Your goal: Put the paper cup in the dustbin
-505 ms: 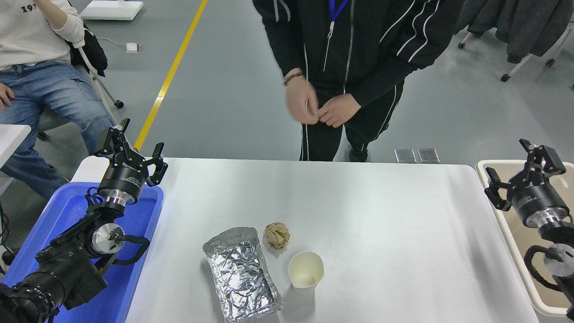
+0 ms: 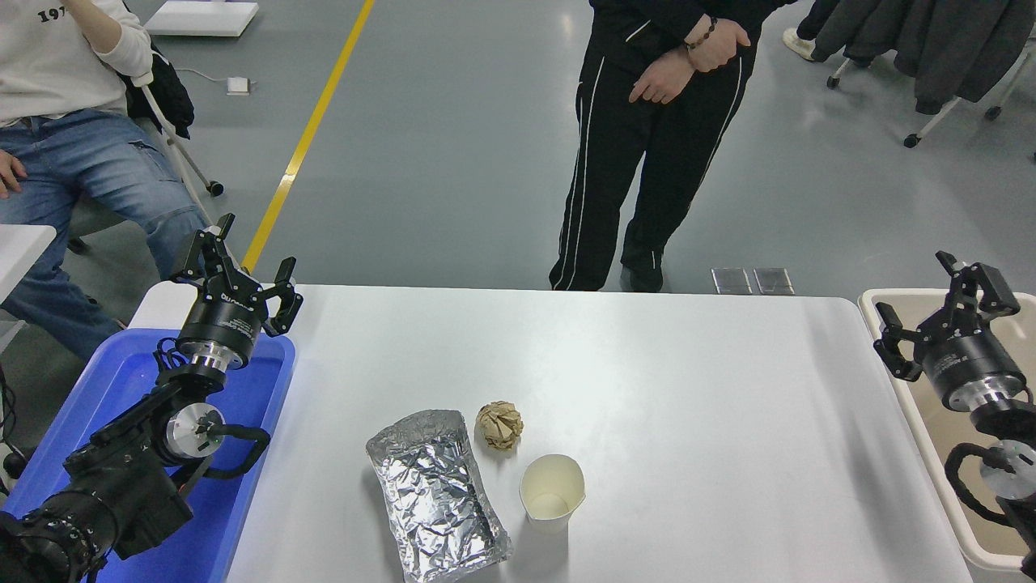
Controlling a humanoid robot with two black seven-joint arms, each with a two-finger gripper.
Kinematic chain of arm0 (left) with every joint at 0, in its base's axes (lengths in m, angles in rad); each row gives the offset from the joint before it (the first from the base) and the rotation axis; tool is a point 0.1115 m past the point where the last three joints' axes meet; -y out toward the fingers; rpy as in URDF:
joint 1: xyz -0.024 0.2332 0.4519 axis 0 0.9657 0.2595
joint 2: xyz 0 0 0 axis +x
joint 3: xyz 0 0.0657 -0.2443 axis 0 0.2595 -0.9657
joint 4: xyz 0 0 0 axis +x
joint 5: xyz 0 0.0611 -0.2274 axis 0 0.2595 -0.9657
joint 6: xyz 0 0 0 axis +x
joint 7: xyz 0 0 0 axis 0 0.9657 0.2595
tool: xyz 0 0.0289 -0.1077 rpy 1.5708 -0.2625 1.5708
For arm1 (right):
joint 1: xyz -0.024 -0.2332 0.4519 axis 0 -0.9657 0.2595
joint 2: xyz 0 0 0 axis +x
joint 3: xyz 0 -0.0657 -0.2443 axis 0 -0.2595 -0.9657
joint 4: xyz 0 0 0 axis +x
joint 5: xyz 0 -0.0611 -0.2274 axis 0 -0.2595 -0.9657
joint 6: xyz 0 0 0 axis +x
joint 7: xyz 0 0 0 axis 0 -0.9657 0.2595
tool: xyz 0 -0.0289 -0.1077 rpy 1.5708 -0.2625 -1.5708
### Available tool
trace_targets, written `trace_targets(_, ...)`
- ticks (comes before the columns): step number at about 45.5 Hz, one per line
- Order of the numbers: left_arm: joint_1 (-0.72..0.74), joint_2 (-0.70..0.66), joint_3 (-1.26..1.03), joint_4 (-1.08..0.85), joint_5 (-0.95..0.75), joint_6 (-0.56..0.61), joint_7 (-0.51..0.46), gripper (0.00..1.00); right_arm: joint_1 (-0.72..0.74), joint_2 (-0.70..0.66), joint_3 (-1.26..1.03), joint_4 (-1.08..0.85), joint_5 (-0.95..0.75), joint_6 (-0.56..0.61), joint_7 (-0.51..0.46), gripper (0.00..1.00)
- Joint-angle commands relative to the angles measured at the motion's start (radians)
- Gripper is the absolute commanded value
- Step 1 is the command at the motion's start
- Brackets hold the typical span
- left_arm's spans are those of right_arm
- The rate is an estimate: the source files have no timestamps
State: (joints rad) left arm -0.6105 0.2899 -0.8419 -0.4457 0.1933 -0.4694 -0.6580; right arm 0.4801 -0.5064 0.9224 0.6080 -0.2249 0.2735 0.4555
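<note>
The paper cup (image 2: pixel 552 492) stands upright near the table's front middle, white with a cream inside, touching nothing. The dustbin (image 2: pixel 923 421) is a beige bin at the table's right edge, partly hidden by my right arm. My right gripper (image 2: pixel 939 304) is open and empty, held over the bin's far end, well to the right of the cup. My left gripper (image 2: pixel 239 263) is open and empty, parked at the upper left over the blue tray.
A crumpled brown paper ball (image 2: pixel 499 425) lies just behind the cup. A crinkled silver foil packet (image 2: pixel 435 494) lies to the cup's left. A blue tray (image 2: pixel 129 380) sits at the left edge. One person stands beyond the far side, another sits at the upper left.
The standing person has stepped back from the table's far edge and clasped their hands low in front. Both arms and the table's objects have not moved.
</note>
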Motion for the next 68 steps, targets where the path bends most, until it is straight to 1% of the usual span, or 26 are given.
trace_targets(1,0.000,0.000,0.000,0.001,0.000,0.000,0.000,1.00,0.003,-0.004,-0.007,-0.004,0.047,0.004,-0.001,1.00)
trace_targets(14,0.000,0.000,0.001,-0.001,0.000,0.000,0.000,1.00,0.005,-0.026,-0.014,-0.021,0.047,0.003,0.000,0.99)
trace_targets(33,0.000,0.000,0.000,-0.001,0.000,0.000,0.000,1.00,0.026,-0.011,-0.010,-0.028,0.053,-0.005,0.000,1.00)
trace_targets(40,0.000,0.000,0.001,0.001,0.000,0.000,0.000,1.00,0.038,0.014,-0.007,-0.027,0.065,-0.010,-0.001,0.99)
trace_targets(49,0.000,0.000,0.000,0.001,0.000,0.000,0.000,1.00,0.115,0.006,-0.042,-0.040,0.044,-0.014,0.000,0.99)
trace_targets(54,0.000,0.000,0.000,-0.001,0.000,0.000,0.000,1.00,0.231,-0.007,-0.187,-0.086,0.001,-0.014,-0.001,1.00)
trace_targets(59,0.000,0.000,0.000,-0.001,0.000,0.000,0.000,1.00,0.400,-0.023,-0.437,-0.151,-0.050,-0.014,-0.001,0.99)
trace_targets(68,0.000,0.000,0.000,0.001,0.000,0.000,0.000,1.00,0.664,-0.015,-0.907,-0.197,-0.053,-0.022,0.000,0.99)
